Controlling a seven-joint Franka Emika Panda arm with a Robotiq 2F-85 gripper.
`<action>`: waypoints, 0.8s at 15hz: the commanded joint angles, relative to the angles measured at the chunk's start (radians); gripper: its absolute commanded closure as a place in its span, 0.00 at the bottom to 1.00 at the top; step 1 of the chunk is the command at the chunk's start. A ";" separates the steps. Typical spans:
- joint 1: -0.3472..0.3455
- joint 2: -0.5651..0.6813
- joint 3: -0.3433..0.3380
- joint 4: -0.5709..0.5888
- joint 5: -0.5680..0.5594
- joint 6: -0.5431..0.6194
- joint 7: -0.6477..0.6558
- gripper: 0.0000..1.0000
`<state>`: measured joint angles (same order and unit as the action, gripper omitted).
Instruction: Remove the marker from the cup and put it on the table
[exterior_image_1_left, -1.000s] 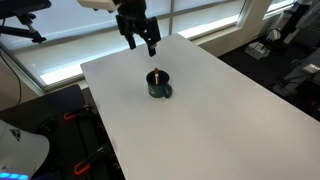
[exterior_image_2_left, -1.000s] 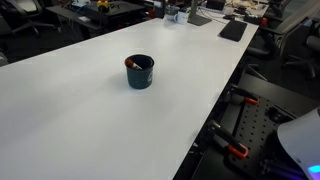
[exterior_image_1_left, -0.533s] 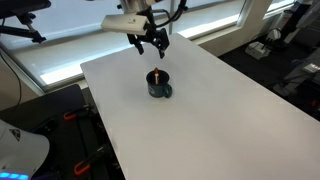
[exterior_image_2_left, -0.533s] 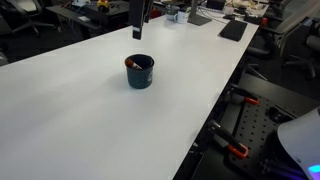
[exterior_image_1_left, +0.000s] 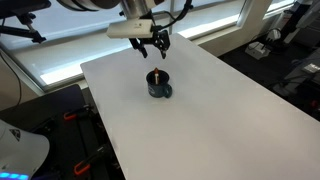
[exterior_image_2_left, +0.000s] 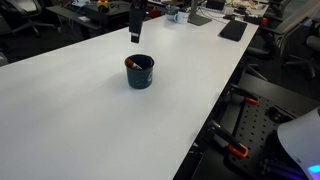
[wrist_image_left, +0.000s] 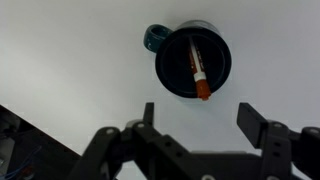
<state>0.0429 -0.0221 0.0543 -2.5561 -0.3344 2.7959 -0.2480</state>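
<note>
Through the wrist view I see the end effector (wrist_image_left: 197, 118) hanging above the table (wrist_image_left: 70, 50), fingers spread apart, the marker (wrist_image_left: 197, 68) leaning inside the cup (wrist_image_left: 216, 58), its orange tip discernible in both exterior views.

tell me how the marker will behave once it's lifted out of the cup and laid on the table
The marker looks thin and rigid, so it should lift out stiffly and weigh little. It leans against the cup wall, so a tug might drag the cup slightly. Being round, it may roll on the smooth table.
</note>
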 joint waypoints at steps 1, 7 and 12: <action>-0.011 0.057 -0.014 -0.012 -0.079 0.100 -0.018 0.09; -0.025 0.158 -0.023 0.008 -0.049 0.121 -0.054 0.25; -0.066 0.233 0.011 0.019 0.067 0.136 -0.179 0.43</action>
<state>0.0092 0.1672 0.0369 -2.5495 -0.3357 2.8954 -0.3359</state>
